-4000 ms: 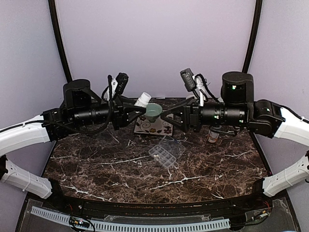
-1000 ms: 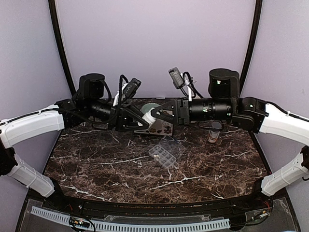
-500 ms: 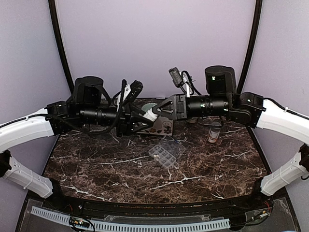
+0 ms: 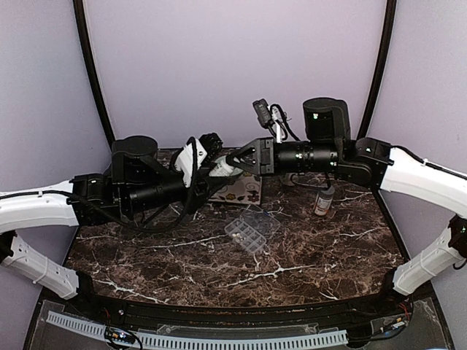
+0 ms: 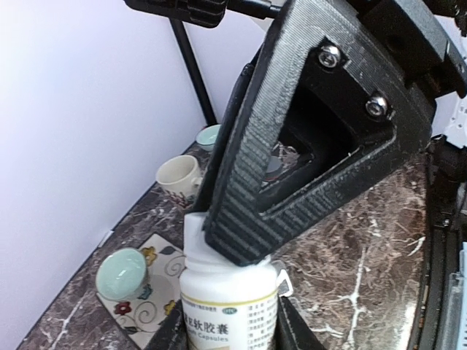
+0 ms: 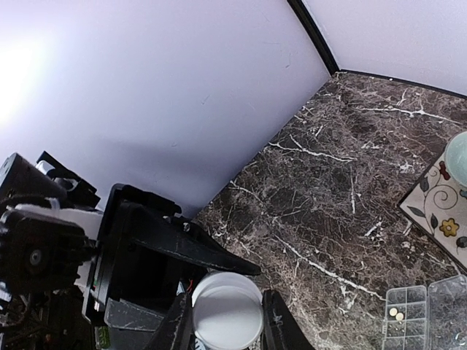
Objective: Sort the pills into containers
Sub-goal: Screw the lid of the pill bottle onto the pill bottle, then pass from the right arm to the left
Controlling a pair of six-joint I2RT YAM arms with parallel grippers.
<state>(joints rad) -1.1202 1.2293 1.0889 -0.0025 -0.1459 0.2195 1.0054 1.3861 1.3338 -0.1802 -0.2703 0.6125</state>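
Sorting looks barely begun: two pills [image 6: 392, 312] in the box [image 6: 406, 290], left gripper [image 5: 230, 328] clamps the bottle [image 5: 228, 292], right gripper [image 6: 228, 324] pinches its cap [image 6: 227, 310].

High rear camera overlooks table [image 4: 219, 255]; both wrist cameras closely share bottle [image 5: 228, 306].

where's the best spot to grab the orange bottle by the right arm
Likely the body of the orange bottle, below its grey cap, coming in level from the near side: it stands upright, round and narrow, so fingers can close across it.
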